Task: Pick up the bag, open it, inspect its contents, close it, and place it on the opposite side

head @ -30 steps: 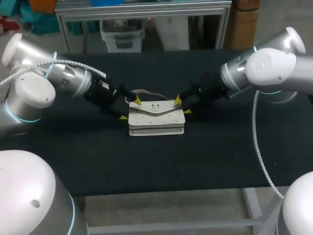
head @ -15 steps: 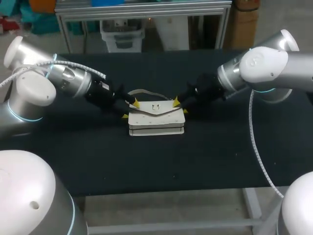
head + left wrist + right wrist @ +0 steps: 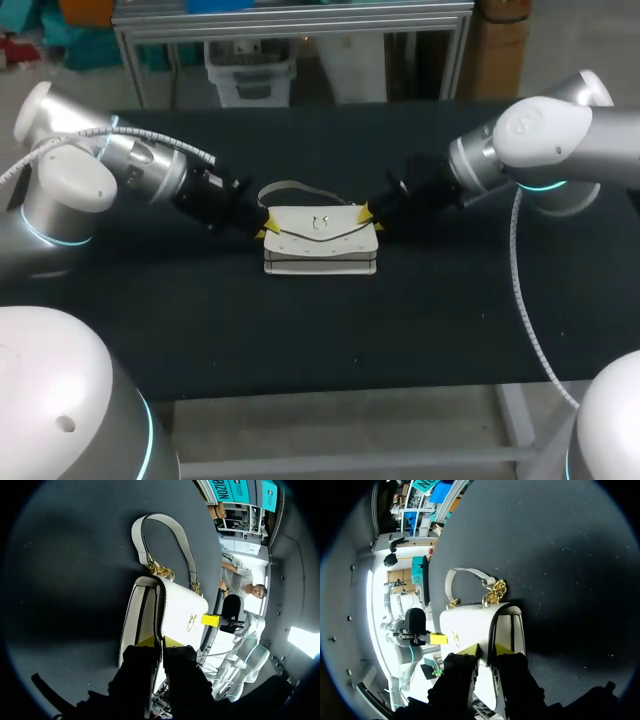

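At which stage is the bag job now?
Done: the left gripper and right gripper each grip one end of the flap of the bag. In hand: the flap, lying nearly closed. Left: the bag rests midway on the table, not yet lifted or placed aside.

The bag (image 3: 318, 245) looks like smooth white leather with a soft sheen, dark-edged at its flap. Its strap (image 3: 137, 537) is the same stuff, joined by shiny gold-coloured metal chain (image 3: 160, 571); the clasp (image 3: 190, 622) is gold metal too. The worktop (image 3: 300, 330) wears matt black cloth, faintly flecked.
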You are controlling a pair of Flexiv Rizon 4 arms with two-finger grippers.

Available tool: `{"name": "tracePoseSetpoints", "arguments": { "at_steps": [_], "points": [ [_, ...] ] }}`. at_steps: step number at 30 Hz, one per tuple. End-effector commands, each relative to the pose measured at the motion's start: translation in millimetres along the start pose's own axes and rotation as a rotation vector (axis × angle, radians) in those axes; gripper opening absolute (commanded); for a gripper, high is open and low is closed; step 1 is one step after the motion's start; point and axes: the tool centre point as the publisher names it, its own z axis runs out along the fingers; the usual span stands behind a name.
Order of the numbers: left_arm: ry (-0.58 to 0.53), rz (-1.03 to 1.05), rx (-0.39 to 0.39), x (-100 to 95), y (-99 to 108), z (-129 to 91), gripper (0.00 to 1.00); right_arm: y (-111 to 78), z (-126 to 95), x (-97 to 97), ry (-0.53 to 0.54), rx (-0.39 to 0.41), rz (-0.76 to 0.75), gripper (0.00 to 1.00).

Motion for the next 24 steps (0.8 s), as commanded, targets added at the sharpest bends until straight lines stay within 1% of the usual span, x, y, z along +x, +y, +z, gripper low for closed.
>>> {"name": "tracePoseSetpoints", "arguments": {
  "at_steps": [1,2,5,6,7,9,10,11,13,15,20,24],
  "points": [
    [0.012,-0.001,-0.01,-1.3,-6.7,7.3,0.43,-0.7,5.5,-1.9,0.013,0.008,-0.011,0.28],
    [0.018,0.0,-0.008,-0.5,-6.8,5.6,0.49,-0.5,5.6,-2.1,0.017,0.012,-0.018,0.38],
    [0.025,0.005,-0.009,1.1,-8.1,2.5,0.64,0.2,4.6,-1.7,0.026,0.011,-0.03,0.5],
    [0.03,0.009,-0.009,1.6,-9.0,1.6,0.67,0.8,4.0,-1.6,0.031,0.008,-0.033,0.73],
    [0.033,0.01,-0.009,2.1,-10.2,0.7,0.65,1.3,3.4,-1.5,0.037,0.007,-0.037,0.79],
    [0.046,0.017,-0.016,2.6,-13.3,-0.1,0.62,2.2,2.9,-1.5,0.044,0.007,-0.044,0.78],
    [0.052,0.016,-0.02,2.5,-15.6,0.1,0.59,2.9,2.8,-1.5,0.044,0.007,-0.044,0.78],
    [0.062,0.016,-0.029,2.1,-18.6,0.7,0.58,3.7,3.0,-1.6,0.046,0.007,-0.045,0.76],
    [0.084,0.01,-0.048,1.3,-25.1,1.5,0.52,6.1,3.6,-2.4,0.053,0.003,-0.046,0.75],
    [0.098,0.003,-0.059,1.1,-28.7,2.0,0.47,7.5,3.6,-3.0,0.063,-0.003,-0.045,0.69],
    [0.099,0.005,-0.073,2.4,-27.8,-0.1,0.45,8.9,-0.1,-1.2,0.073,-0.012,-0.047,0.65],
    [0.092,0.009,-0.074,4.2,-25.3,-0.9,0.47,9.7,-3.3,2.0,0.078,-0.022,-0.057,0.63]
  ]
}}
